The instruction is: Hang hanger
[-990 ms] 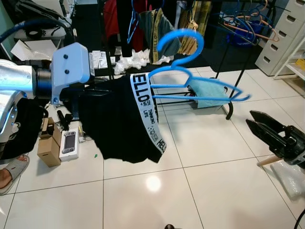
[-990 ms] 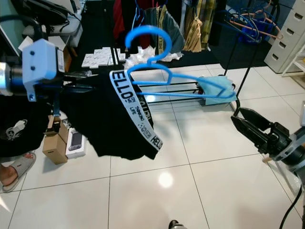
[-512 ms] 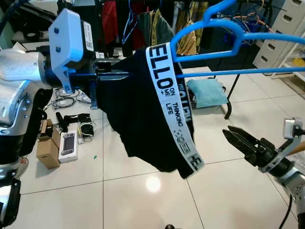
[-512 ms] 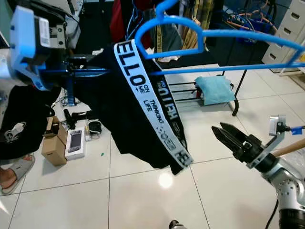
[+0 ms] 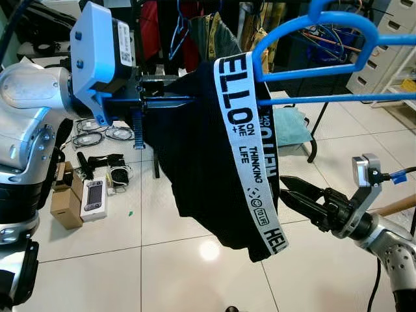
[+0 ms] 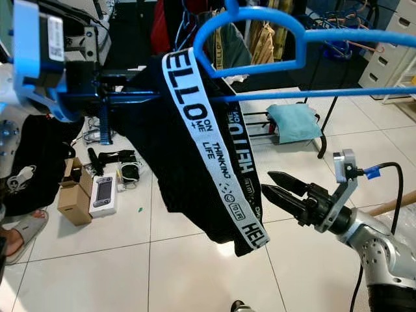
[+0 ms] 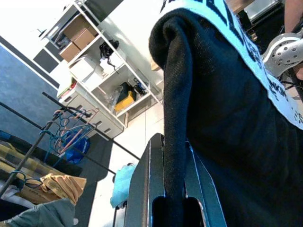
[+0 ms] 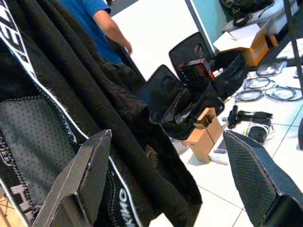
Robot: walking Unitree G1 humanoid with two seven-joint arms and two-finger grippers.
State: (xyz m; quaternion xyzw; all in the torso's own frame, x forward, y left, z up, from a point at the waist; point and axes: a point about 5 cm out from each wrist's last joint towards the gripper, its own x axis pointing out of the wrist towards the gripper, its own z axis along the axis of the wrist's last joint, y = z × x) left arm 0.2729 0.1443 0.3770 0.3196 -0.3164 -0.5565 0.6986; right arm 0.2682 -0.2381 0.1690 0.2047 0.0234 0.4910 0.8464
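A blue plastic hanger (image 5: 325, 62) carries a black garment (image 5: 195, 162) with a white "HELLO" waistband (image 5: 250, 156) draped over its bar. My left gripper (image 5: 156, 101) is held high at the left and is shut on the hanger's left end through the black fabric (image 7: 173, 189). My right gripper (image 6: 276, 182) reaches in from the lower right. It is open, and its tips sit just beside the garment's hanging edge. In the right wrist view its fingers (image 8: 87, 175) stand wide apart with the cloth close in front.
A black clothes rack (image 5: 323, 110) stands behind, with spare hangers (image 5: 331, 36) and hanging clothes (image 5: 214, 32). A teal cloth (image 5: 296, 127) lies at its foot. A cardboard box (image 5: 65, 201), a handheld device (image 5: 94, 195) and cables litter the left floor. A person in blue (image 8: 102, 19) stands nearby.
My left arm has lifted the hanger and garment higher and nearer to the camera. My right gripper has moved left, close to the garment's lower edge.
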